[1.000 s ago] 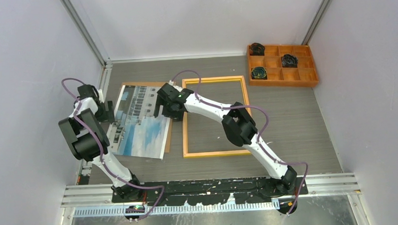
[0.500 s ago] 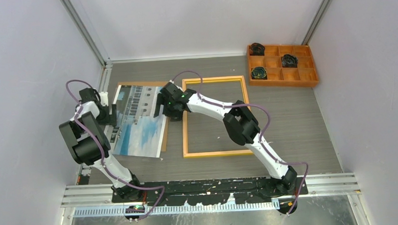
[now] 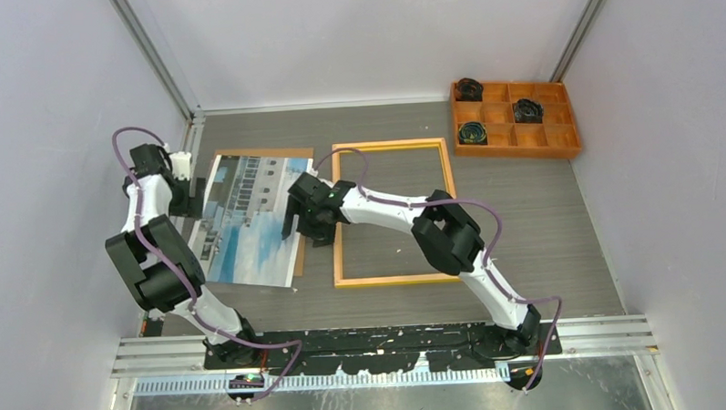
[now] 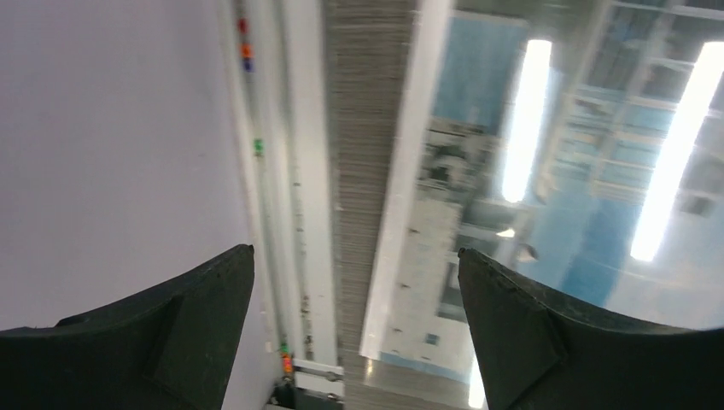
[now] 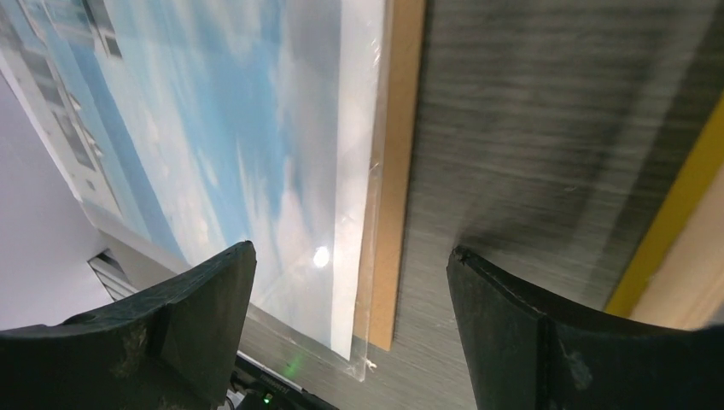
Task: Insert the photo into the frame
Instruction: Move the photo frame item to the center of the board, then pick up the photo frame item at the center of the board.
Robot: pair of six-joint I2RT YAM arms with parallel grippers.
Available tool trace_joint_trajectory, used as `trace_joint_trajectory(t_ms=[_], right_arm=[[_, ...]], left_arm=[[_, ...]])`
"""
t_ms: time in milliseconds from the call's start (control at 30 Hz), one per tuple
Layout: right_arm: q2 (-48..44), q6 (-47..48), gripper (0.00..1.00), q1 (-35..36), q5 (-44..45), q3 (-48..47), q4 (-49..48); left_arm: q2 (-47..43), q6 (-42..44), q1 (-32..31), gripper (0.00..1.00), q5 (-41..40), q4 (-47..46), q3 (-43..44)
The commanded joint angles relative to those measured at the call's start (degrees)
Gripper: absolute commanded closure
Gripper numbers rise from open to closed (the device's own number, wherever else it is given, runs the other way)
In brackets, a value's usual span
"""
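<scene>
The photo (image 3: 249,220), a white building under blue sky, lies face up on the left of the table, under a clear sheet (image 5: 367,354) and on a brown backing board (image 5: 397,171). The frame (image 3: 389,280) lies flat to its right, nothing inside it. My left gripper (image 3: 191,196) is open at the photo's left edge; in the left wrist view the gripper (image 4: 354,265) straddles the white border of the photo (image 4: 555,171). My right gripper (image 3: 298,227) hangs open over the right edge of the photo (image 5: 239,128), next to the yellow rail of the frame (image 5: 674,213).
An orange compartment tray (image 3: 558,149) with dark coiled items stands at the back right. White walls close the table in on the left, back and right, and a metal rail (image 3: 191,143) runs along the left wall by my left gripper.
My right gripper has slid toward the near side along the photo's right edge. My left gripper came in toward the photo, then drew back toward the far left. Both stayed open.
</scene>
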State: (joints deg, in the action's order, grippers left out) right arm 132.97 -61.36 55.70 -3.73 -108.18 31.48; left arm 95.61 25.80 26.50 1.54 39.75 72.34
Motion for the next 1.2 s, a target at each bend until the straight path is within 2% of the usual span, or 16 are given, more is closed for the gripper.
trace_joint_trajectory(t_ms=[0, 133, 500, 767, 1167], right_arm=[[-2.87, -0.73, 0.13, 0.53, 2.62, -0.3, 0.33], [-2.43, 0.77, 0.13, -0.14, 3.55, -0.59, 0.13], [0.39, 0.01, 0.13, -4.09, 2.94, 0.44, -2.69], [4.22, -0.27, 0.13, -4.72, 1.82, -3.93, -1.35], [6.87, -3.31, 0.14, -5.79, -1.19, -4.1, -3.52]], left_arm=[[1.26, 2.03, 0.61, 0.09, -14.88, -11.47, -2.43], [3.98, 1.77, 0.63, 0.1, -21.8, -19.65, -4.73], [7.55, -1.98, -0.76, 0.11, -24.1, -23.57, -7.18], [7.4, -2.71, -2.91, 0.11, -22.52, -24.41, -11.26], [4.48, -3.43, -4.58, 0.11, -20.0, -25.93, -15.11]])
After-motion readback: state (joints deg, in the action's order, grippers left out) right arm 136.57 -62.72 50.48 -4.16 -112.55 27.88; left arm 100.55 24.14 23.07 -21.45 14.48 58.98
